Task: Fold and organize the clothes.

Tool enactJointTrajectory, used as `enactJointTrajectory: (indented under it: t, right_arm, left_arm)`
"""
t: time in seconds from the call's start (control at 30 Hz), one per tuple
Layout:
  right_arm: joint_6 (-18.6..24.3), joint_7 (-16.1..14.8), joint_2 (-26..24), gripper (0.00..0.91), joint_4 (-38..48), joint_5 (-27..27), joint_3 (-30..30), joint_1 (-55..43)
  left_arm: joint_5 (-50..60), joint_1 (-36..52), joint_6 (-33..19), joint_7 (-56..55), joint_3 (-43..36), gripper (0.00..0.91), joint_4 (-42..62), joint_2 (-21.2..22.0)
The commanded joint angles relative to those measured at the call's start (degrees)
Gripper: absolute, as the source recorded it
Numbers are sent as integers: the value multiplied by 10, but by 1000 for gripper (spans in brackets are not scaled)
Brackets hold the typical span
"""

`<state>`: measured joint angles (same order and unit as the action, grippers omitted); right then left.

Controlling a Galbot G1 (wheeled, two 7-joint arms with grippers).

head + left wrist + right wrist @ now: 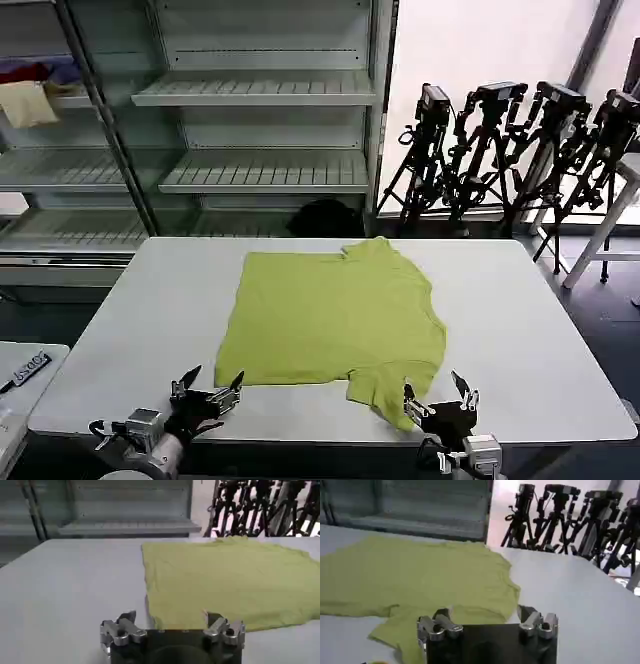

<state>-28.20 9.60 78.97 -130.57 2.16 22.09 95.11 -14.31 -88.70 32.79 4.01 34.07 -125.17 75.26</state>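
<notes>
One T-shirt [335,315] flat, collar toward the right.

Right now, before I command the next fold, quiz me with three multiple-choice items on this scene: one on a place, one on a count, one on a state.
1. Where does the T-shirt lie?
A. Spread on the white table
B. On a shelf
C. On the floor

2. How many lime garments are on the table?
A. Three
B. Two
C. One

3. How does the right pincer stand?
A. Shut on a sleeve
B. Open, holding nothing
C. Shut on the hem

Key: 1 A, the shirt lies flat on the tabletop; 2 C, the head view shows a single lime shirt; 3 B, its fingers are spread at the near sleeve, as are the left pincer's near the hem corner.
</notes>
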Motion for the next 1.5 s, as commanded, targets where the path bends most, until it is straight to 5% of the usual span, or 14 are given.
enactJointTrajectory:
  t: [0.03,0.3,0.4,0.43,0.57,0.67,0.73,0.8,0.87,1.33,1.5]
  right_arm:
    - [15,5,0,907,17,1,-12,3]
    - [13,16,4,887,27,-16,-31,6]
    - [13,17,4,746,30,-16,-30,6]
    - [13,17,3,574,33,-16,-30,6]
    - [11,16,4,373,40,-19,-33,4]
    - [9,16,5,212,41,-19,-38,3]
    - [7,15,7,141,41,-19,-41,4]
    - [5,16,7,71,41,-19,-43,3]
    - [5,15,7,0,40,-19,-42,2]
    - [10,15,7,0,35,-17,-37,3]
    - [53,23,11,0,37,-11,-37,1]
  left_arm:
    - [22,-2,-10,-1,0,907,7,-1]
    - [22,-2,-18,-1,2,907,24,-4]
    - [17,-2,-20,-1,1,907,27,-3]
    - [15,-2,-20,-1,0,907,27,-3]
    - [12,2,-20,-1,-1,907,31,-2]
    - [14,4,-20,-2,-4,484,36,-1]
    - [15,4,-20,-2,-5,322,40,-1]
    - [16,4,-21,-2,-6,30,42,0]
    - [16,3,-21,-2,-6,10,43,-1]
    - [30,-3,-31,7,-17,0,36,1]
    - [31,-5,-32,10,-19,0,30,0]
